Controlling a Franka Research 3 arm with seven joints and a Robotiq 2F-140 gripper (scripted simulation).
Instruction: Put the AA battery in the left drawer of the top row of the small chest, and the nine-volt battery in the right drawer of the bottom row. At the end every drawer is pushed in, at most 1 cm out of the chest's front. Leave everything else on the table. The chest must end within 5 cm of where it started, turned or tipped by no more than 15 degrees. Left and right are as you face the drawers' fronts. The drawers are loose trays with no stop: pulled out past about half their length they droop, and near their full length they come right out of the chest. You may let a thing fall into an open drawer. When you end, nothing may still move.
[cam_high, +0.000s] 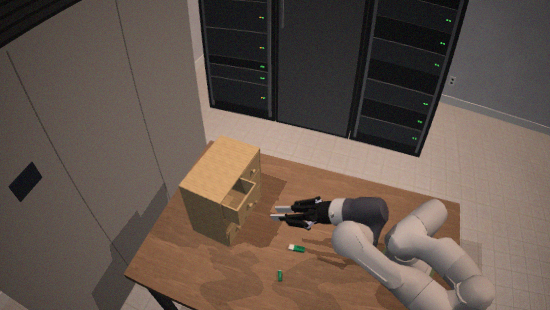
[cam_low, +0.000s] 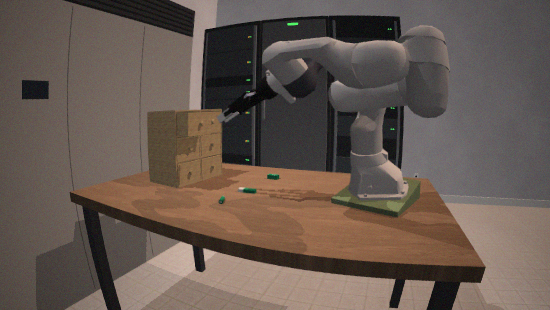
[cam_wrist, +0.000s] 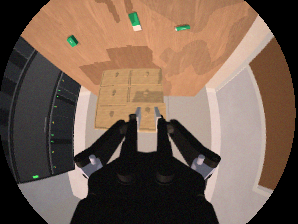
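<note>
Claw (cam_high: 274, 212) fingers stand only a little apart with nothing between them, level with the top row of the small chest (cam_high: 210, 175) and just in front of it, which suits a claw that works small drawer knobs rather than one carrying anything. Top-left drawer (cam_high: 239, 196) juts partway out and looks empty, probably opened to receive the AA battery (cam_high: 280, 275), a short green cylinder lying on the counter (cam_high: 200, 280) well away from the chest. Nearer the arm lies a white-and-green stick (cam_high: 296, 247) that I take for a spare item. Nine-volt battery (cam_low: 273, 176), a small green block, rests on the counter between chest and arm base; from above the arm hides it. Whether the bottom-right drawer sits fully in is hard to make out, and the knobs are too small to read clearly
</note>
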